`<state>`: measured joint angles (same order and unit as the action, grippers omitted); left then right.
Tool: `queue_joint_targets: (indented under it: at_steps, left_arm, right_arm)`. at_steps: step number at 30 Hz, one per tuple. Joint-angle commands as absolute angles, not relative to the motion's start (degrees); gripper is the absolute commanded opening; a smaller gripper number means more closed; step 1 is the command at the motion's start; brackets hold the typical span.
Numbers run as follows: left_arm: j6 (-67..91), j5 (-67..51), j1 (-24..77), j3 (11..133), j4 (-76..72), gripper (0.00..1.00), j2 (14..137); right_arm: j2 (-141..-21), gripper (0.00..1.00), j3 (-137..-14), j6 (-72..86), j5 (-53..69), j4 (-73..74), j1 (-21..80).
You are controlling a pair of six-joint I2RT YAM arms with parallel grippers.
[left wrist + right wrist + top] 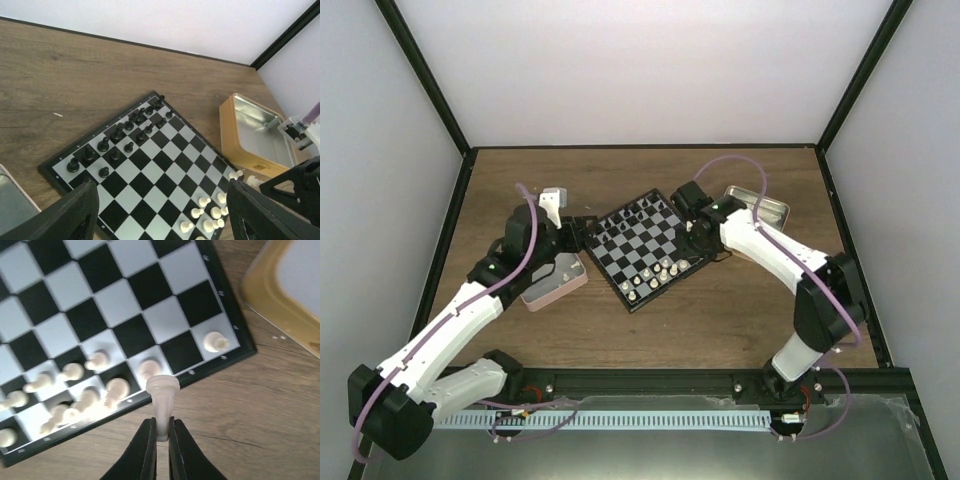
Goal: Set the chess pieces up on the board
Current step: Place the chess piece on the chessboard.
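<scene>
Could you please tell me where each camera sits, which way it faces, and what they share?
Top external: above and behind, looking down on the table; left arm and right arm flank the board.
Left wrist: on the left arm, facing across the board toward the gold tin; the open left claw frames the bottom.
Right wrist: on the right arm, looking down at the board's edge; the right claw pinches a white piece.
All three show the board and gold tin.

Wooden table (670,340) (black-framed edges), white walls (640,70) around.
</scene>
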<state>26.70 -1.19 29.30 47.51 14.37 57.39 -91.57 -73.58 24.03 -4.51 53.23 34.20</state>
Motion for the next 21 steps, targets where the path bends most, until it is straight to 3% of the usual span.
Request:
queue_joint_targets:
  at_steps: [1,21]
  left_arm:
    - [20.7,0.0,29.3,48.1,16.4,0.72,57.9]
    - [19.3,0.9,29.2,47.6,16.9,0.74,60.1]
  right_arm:
    - [-95.4,0.01,-78.1,23.2,-11.9,59.9,33.3]
    - [-104.6,0.04,-80.7,18.7,-6.3,57.8,30.8]
